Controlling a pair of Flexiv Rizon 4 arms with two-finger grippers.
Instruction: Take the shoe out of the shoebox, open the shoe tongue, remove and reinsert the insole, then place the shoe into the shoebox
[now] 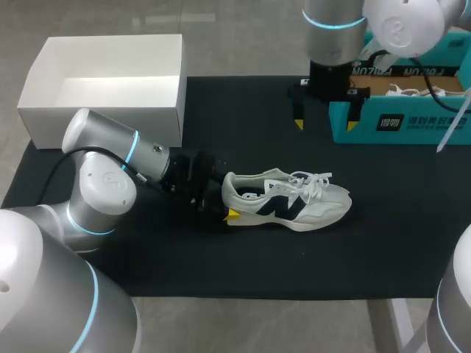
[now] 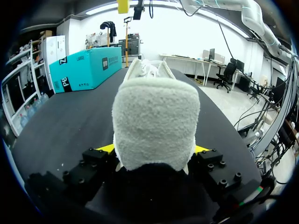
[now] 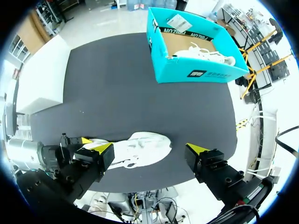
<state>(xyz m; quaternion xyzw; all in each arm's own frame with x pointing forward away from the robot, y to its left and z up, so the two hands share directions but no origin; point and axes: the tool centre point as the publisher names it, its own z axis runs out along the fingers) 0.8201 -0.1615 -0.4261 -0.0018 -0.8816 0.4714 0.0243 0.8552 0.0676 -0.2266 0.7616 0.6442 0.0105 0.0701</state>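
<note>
A white sneaker with a dark side logo (image 1: 287, 202) lies upright on the black mat (image 1: 243, 132), toe pointing right. My left gripper (image 1: 227, 200) is at its heel, one yellow-tipped finger on each side. In the left wrist view the grey heel (image 2: 156, 126) fills the space between the fingers, and the gripper (image 2: 154, 150) is shut on it. My right gripper (image 1: 324, 121) hangs open high over the mat's far side, beside the teal shoebox (image 1: 397, 118). From its wrist view the gripper (image 3: 148, 151) has nothing between its fingers, with the sneaker (image 3: 140, 149) far below it.
The teal shoebox (image 3: 196, 74) at the back right holds another white shoe (image 1: 412, 92) and some paper. An open white box (image 1: 103, 81) stands at the back left, on the mat's corner.
</note>
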